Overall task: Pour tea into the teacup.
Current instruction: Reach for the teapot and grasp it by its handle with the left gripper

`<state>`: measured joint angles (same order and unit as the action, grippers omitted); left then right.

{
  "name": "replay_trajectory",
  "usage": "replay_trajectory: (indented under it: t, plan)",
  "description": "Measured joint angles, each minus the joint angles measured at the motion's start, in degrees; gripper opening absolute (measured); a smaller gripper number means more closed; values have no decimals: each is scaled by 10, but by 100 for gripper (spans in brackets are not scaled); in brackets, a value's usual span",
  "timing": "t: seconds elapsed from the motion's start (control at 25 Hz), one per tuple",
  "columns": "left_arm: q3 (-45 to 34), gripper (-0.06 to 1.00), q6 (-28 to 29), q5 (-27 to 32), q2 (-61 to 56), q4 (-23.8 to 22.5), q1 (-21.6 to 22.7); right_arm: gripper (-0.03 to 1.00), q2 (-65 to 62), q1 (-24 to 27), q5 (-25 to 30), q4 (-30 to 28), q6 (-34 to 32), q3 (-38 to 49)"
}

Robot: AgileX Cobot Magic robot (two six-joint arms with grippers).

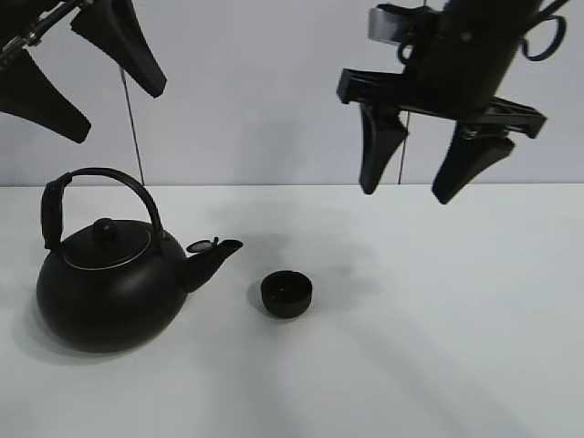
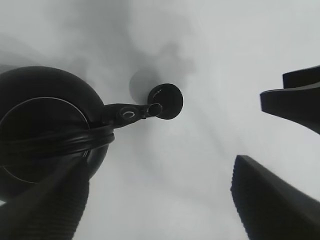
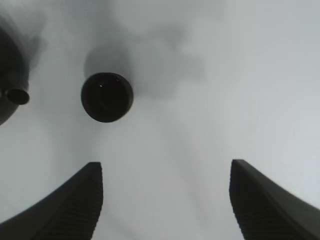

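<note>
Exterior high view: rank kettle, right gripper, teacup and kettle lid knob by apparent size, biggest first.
1. kettle and right gripper: about alike in frame. The gripper hangs nearer the camera, so I won't rank one over the other.
2. teacup
3. lid knob

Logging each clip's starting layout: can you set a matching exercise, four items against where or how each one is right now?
Items:
1. kettle
2. teacup
3. left gripper
4. right gripper

Places and states:
A. raised high on the right of the exterior view, jaws open, empty
B. standing on the table, left side of the exterior view
C. on the table just off the tip of the spout
D. raised high above the kettle, jaws open, empty

Pairs: 1-B, 2-C, 3-D, 4-A
</note>
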<state>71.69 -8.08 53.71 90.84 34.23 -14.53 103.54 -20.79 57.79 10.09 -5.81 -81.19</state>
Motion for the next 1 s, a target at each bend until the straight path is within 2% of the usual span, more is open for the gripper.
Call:
replay_trajectory:
  t: [0.28, 0.56, 1.0]
  plan:
    - [0, 57, 0, 0, 0, 0, 0, 49, -111, 71, 0, 1, 31, 99]
    - [0, 57, 0, 0, 0, 0, 0, 49, -169, 130, 13, 2, 74, 121]
    - [0, 57, 0, 0, 0, 0, 0, 49, -171, 137, 23, 4, 84, 121]
